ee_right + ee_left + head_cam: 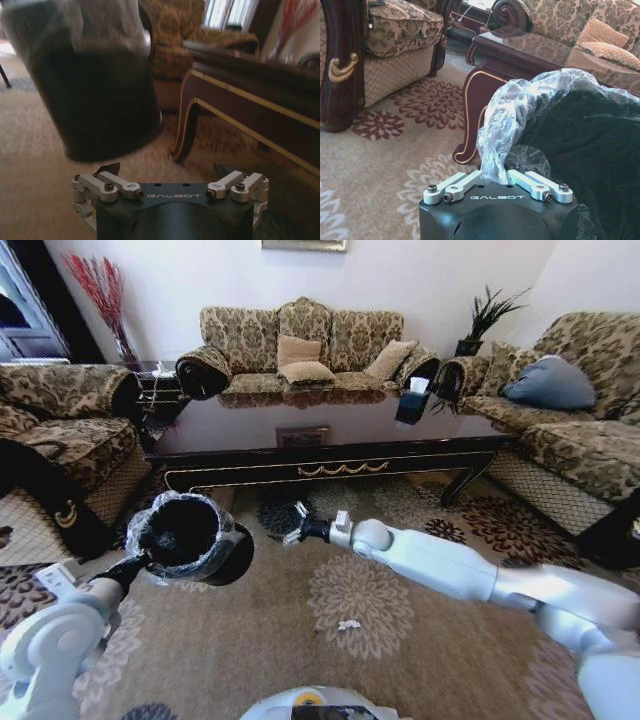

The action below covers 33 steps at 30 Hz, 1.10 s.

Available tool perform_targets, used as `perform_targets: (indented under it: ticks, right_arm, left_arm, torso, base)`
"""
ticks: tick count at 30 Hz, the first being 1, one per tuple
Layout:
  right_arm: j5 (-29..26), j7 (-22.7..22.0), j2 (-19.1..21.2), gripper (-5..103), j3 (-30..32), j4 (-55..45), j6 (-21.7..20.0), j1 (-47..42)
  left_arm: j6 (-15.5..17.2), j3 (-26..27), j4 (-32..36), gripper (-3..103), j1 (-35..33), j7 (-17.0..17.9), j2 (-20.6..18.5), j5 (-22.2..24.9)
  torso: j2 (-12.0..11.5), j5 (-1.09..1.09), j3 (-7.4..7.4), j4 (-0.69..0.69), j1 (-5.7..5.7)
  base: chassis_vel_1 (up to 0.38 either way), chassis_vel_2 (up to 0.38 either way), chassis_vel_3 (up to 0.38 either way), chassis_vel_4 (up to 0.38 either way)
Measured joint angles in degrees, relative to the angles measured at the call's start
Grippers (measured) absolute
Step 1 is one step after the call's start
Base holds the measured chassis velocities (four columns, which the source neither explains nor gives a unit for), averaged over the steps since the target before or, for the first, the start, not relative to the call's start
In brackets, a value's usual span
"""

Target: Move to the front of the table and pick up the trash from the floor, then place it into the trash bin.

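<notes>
Left claw (495, 176) — clamped on bin rim (520, 100)

Trash bin (190, 538) left of right hand (292, 530), both before the table (330, 440); paper scrap (349, 624) nearer on rug.

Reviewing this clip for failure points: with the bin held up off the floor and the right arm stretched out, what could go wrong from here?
1. The left gripper holds the trash bin by its rim and crinkled liner; the tilted bin could slip, or the liner pull loose.
2. White trash lies on the carpet nearer the robot than the open right gripper; it could be missed.
3. The right gripper is close to the table, so it might knock the leg.
</notes>
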State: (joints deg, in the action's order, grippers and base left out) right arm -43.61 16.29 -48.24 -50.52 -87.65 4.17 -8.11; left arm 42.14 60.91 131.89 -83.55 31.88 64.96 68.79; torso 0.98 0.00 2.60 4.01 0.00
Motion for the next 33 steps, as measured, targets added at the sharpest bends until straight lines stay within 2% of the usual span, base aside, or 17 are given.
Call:
perform_targets:
  ticks: [2,5,8,10,14,15,18,19,22,26,33]
  right_arm:
    - [1.2,0.1,0.8,100,-0.4,1.5,-0.8,-1.9]
    - [4.0,0.1,1.5,100,-0.9,4.7,0.3,-5.3]
    - [9.3,2.2,1.7,100,0.0,8.6,4.2,-11.0]
    - [10.2,3.5,1.9,100,0.6,9.2,4.9,-12.8]
    - [13.0,10.6,3.3,100,1.6,10.5,6.5,-17.1]
    - [13.0,10.6,3.3,100,1.6,10.5,6.5,-17.1]
    - [19.0,20.8,3.6,100,4.7,14.5,7.6,-18.6]
    - [19.0,20.8,3.6,100,4.7,14.5,7.6,-18.6]
    - [23.3,26.1,3.7,100,7.8,18.1,7.7,-19.3]
    - [24.4,26.8,3.6,100,8.7,20.0,8.0,-19.8]
    - [27.8,26.0,1.0,100,12.1,26.6,9.7,-23.0]
  left_arm:
    - [0.0,0.3,0.5,2,-0.3,0.0,0.0,0.1]
    - [0.0,0.9,1.0,2,-0.9,-0.3,0.0,0.2]
    - [0.0,1.2,1.1,2,-1.3,-0.3,0.1,0.1]
    - [0.0,1.2,1.1,2,-1.3,-0.3,0.1,0.0]
    - [0.0,0.9,1.4,2,-1.3,-0.4,0.4,-0.1]
    - [0.0,0.9,1.4,2,-1.3,-0.4,0.4,-0.1]
    - [0.0,0.7,1.5,2,-1.3,-0.5,0.8,-0.4]
    - [0.0,0.7,1.5,2,-1.3,-0.5,0.8,-0.4]
    - [0.0,0.7,1.5,2,-1.3,-0.6,1.0,-0.4]
    - [0.0,0.6,1.5,2,-1.4,-0.7,1.2,-0.7]
    - [0.0,0.1,1.6,2,-1.5,-1.2,1.6,-1.6]
  torso:
    - [0.0,0.01,0.00,0.01,0.00]
    - [0.0,0.01,0.00,0.02,0.00]
    - [0.0,0.01,0.01,-0.01,0.00]
    - [0.0,0.02,0.01,0.00,0.00]
    - [0.0,0.02,0.00,0.02,0.00]
    - [0.0,0.02,0.00,0.02,0.00]
    - [0.0,0.00,0.01,0.00,0.00]
    - [0.0,0.00,0.01,0.00,0.00]
    - [0.0,0.00,0.00,0.00,0.00]
    - [0.0,-0.01,0.00,0.00,0.00]
    - [0.0,0.01,0.00,0.00,0.00]
  base:
    - [0.000,0.000,0.000,0.000]
    - [0.000,0.000,0.000,0.000]
    - [0.000,0.000,0.000,0.000]
    - [0.000,0.000,0.000,0.000]
    - [0.000,0.000,0.000,0.000]
    - [0.000,0.000,0.000,0.000]
    - [0.000,0.000,0.000,0.000]
    - [0.000,0.000,0.000,0.000]
    - [0.000,0.000,0.000,0.000]
    - [0.000,0.000,0.000,0.000]
    - [0.000,0.000,0.000,0.000]
